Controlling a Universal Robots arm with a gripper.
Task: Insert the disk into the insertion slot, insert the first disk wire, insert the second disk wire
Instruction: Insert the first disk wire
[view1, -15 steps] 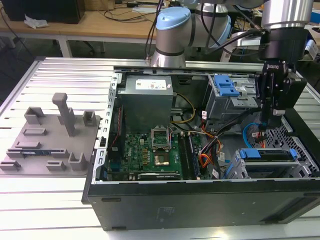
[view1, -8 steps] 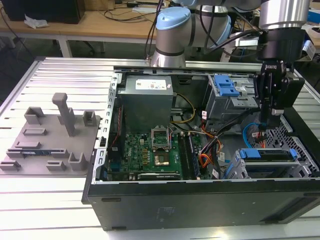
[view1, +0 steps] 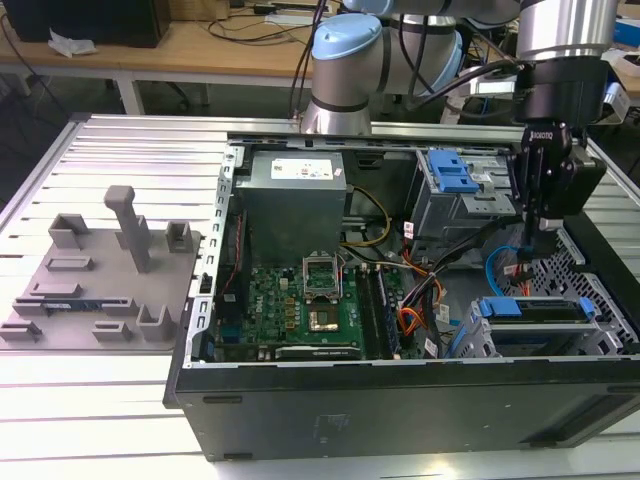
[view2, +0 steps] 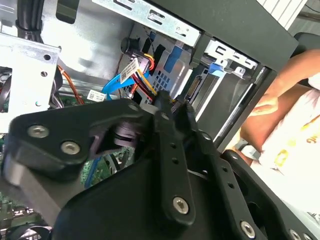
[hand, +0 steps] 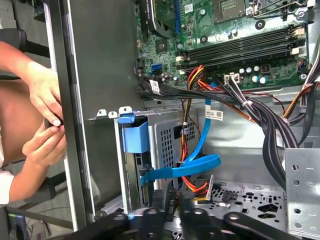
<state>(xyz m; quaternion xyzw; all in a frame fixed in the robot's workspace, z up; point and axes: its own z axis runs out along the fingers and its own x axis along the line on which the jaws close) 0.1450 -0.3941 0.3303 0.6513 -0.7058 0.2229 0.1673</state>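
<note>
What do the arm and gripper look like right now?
The arm is silver with light blue joint caps and black cables. The gripper is matte black, its linkage plates studded with silver screws.

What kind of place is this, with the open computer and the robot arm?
Probably a robotics lab or workshop: an open computer case sits on a slatted metal table, a robot arm reaches into it, and wooden workbenches stand behind.

Cable tangle (view1: 425, 285) close beside insertion slot (view1: 472, 345)
</note>
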